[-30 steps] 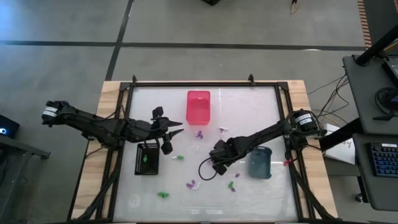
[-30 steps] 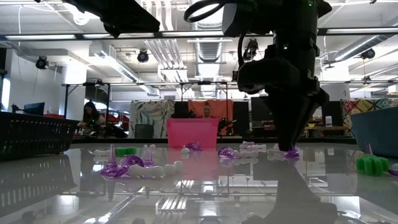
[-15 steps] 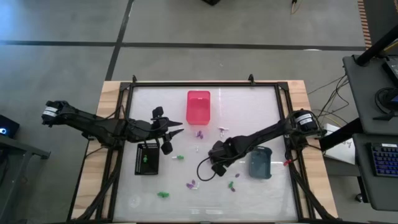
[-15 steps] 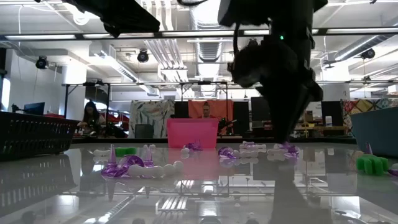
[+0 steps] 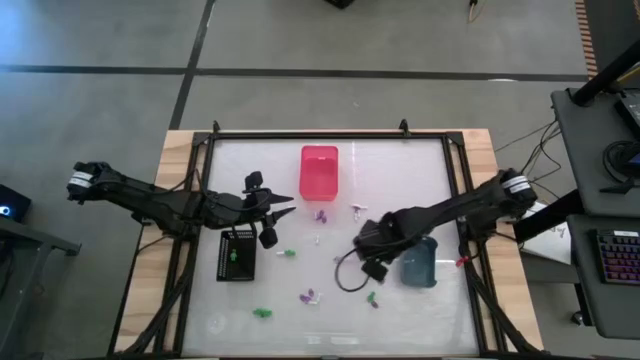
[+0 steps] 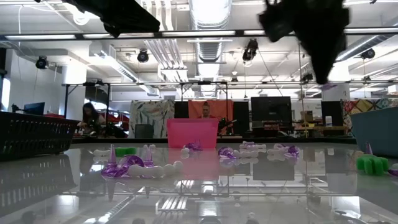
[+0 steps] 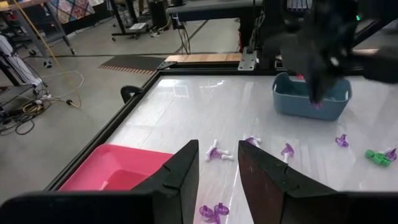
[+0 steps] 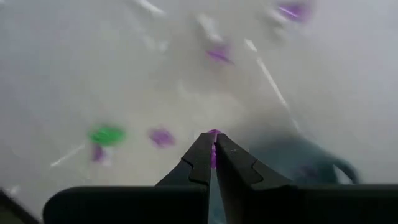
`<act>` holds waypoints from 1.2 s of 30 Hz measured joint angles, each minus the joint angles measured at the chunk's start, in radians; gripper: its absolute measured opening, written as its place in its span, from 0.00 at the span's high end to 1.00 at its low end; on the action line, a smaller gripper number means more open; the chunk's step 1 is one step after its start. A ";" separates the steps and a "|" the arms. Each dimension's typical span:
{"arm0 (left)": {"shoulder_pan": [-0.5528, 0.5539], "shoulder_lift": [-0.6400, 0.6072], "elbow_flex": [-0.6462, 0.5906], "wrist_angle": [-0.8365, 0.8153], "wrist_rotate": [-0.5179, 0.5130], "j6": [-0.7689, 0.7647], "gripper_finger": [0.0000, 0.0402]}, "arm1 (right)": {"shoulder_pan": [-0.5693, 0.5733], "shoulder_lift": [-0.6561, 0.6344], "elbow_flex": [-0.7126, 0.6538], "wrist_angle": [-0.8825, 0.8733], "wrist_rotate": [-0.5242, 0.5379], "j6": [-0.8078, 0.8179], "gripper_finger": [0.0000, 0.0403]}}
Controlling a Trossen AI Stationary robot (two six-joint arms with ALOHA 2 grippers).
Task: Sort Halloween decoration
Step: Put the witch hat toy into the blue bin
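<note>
Where fingers (image 8: 213,155) pinch: purple piece (image 8: 213,144)

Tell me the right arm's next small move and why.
Probably carry on sideways until it hangs over the grey-blue bin, then let go. The right gripper is shut on a purple piece, lifted off the table and close beside that bin. The left gripper waits, fingers parted, near the pink bin.
</note>
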 joint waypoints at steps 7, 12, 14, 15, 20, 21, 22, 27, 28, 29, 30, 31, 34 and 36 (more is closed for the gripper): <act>0.000 0.000 0.000 0.000 0.000 0.000 0.76 | 0.081 -0.173 -0.099 -0.107 0.098 0.271 0.98; 0.000 0.000 0.000 0.000 0.000 0.000 0.76 | 0.148 -0.287 -0.244 -0.104 0.122 0.473 0.98; 0.000 0.000 0.000 0.000 0.000 0.000 0.76 | 0.174 -0.328 -0.318 -0.088 0.122 0.551 0.98; 0.000 0.000 0.000 0.000 0.000 0.000 0.76 | 0.184 -0.346 -0.353 -0.068 0.122 0.586 0.98; 0.001 0.000 0.000 0.000 0.000 0.000 0.76 | 0.223 -0.404 -0.506 0.035 0.121 0.734 0.98; 0.001 0.000 0.000 0.001 0.000 0.000 0.76 | 0.227 -0.404 -0.528 0.053 0.120 0.752 0.98; 0.001 0.000 0.000 0.001 0.000 0.000 0.76 | 0.229 -0.404 -0.546 0.069 0.117 0.766 0.98; 0.001 0.000 0.000 0.001 0.000 0.000 0.76 | 0.232 -0.386 -0.592 0.142 0.096 0.773 0.98; 0.001 0.000 0.000 0.001 0.000 0.000 0.76 | 0.232 -0.382 -0.594 0.144 0.096 0.773 0.98; 0.001 0.000 0.000 0.001 0.000 0.000 0.76 | 0.232 -0.377 -0.594 0.143 0.097 0.773 0.98; 0.001 0.000 0.000 0.001 0.000 0.000 0.76 | 0.232 -0.374 -0.595 0.144 0.097 0.772 0.98; 0.001 0.000 0.000 0.001 0.000 0.000 0.76 | 0.232 -0.372 -0.597 0.145 0.096 0.771 0.98; 0.001 0.000 0.000 0.002 0.000 0.000 0.76 | 0.232 -0.360 -0.602 0.145 0.098 0.767 0.98; 0.001 0.000 0.000 0.005 0.000 0.000 0.76 | 0.232 -0.346 -0.606 0.148 0.104 0.760 0.98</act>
